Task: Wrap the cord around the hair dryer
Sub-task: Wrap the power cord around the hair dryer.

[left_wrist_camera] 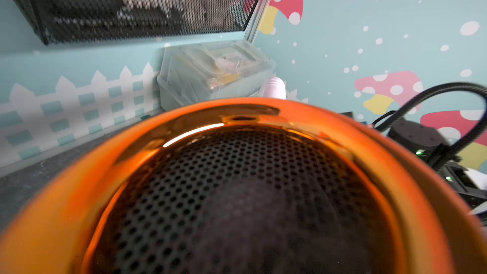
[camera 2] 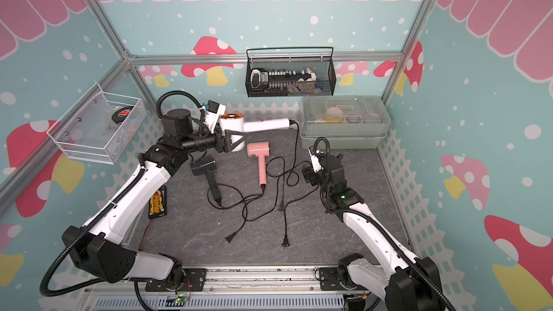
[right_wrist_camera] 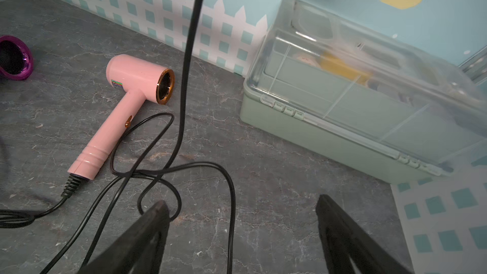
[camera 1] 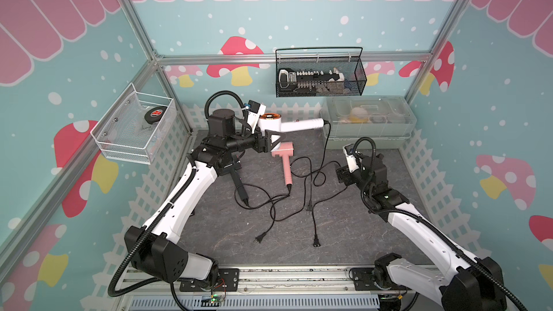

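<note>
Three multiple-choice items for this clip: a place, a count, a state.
1. Where is the white hair dryer? A) held up by the left gripper B) in the black basket C) lying on the table
2. How many hair dryers show? A) two B) three C) four
3. The right gripper is: A) shut on a cord B) shut on a plug C) open, empty
Key: A, barrel clamped in its jaws, aloft; B, white, pink dryer, black dryer; C, fingers apart, nothing between.
</note>
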